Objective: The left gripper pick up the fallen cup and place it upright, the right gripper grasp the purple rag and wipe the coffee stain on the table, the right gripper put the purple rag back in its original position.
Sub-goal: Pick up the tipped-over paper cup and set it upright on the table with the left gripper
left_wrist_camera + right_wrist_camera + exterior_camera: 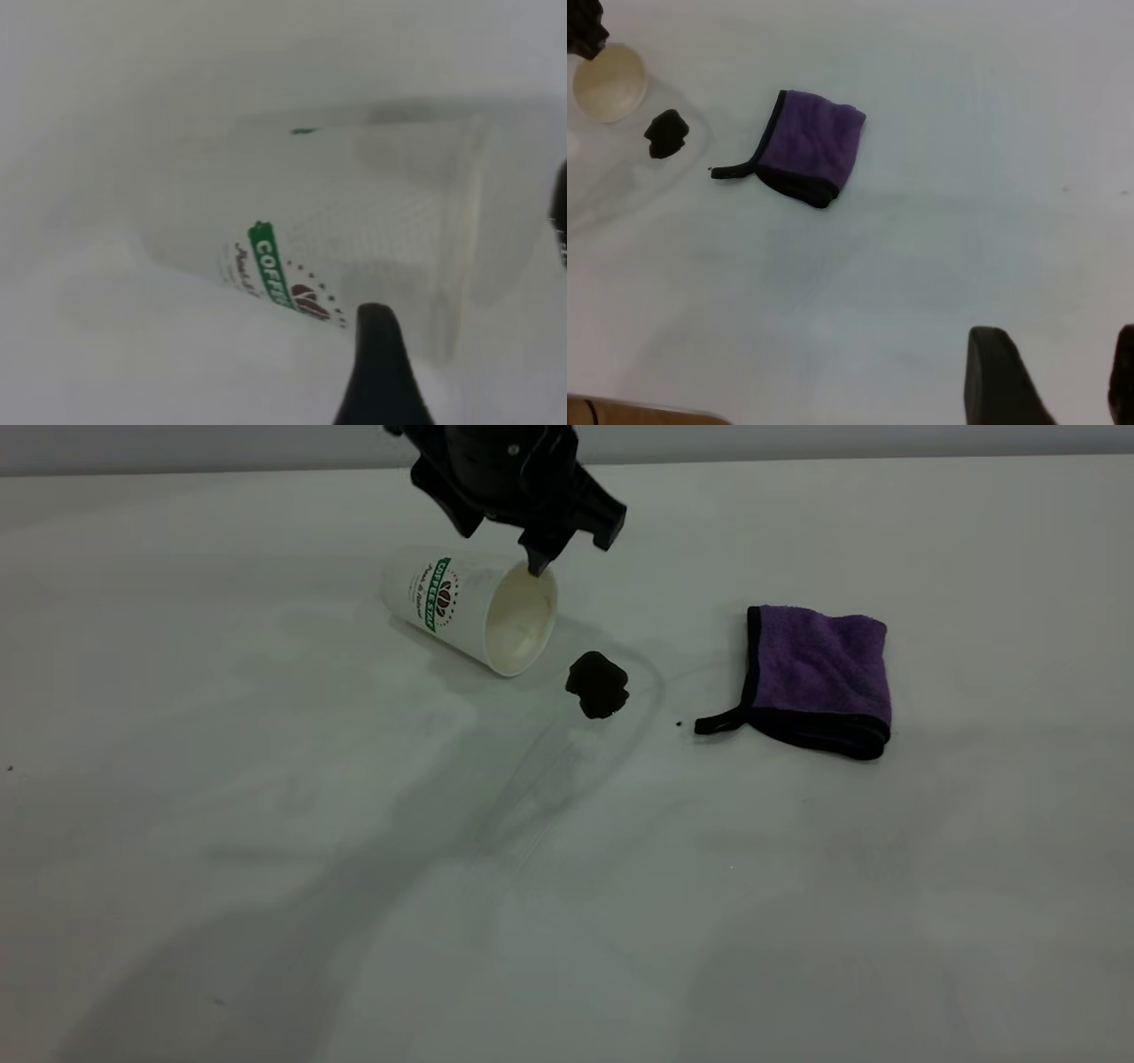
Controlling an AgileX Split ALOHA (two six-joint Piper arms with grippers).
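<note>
jaws spread, the left gripper point(542, 549) hangs over the mouth end of the fallen cup point(469, 609), one fingertip just at the upper edge of the rim. in the left wrist view one black finger point(381, 372) shows on the near side of the ribbed wall, by the green lettering, and a sliver of the coffee stain sits at the frame's edge past the rim, and the cup's mouth end is not yet pinched.

the cup lies on its side on the table point(266, 921), base toward the far left, cream-lined mouth facing the coffee stain point(598, 685), which sits just beside the rim but apart from it. to do this step well, i'd judge the gripper should settle a little lower so both fingers bracket the wall near the rim, close gently enough not to crush the paper, then lift and swing the base down, setting the cup away from the stain.

farther out, the purple rag point(819, 677) lies folded, well apart from the cup, its black strap pointing toward the stain, with a tiny dark speck point(679, 724) between them. the right gripper point(1050, 381) is parked off to the side above bare table, its fingers parted and holding nothing.
</note>
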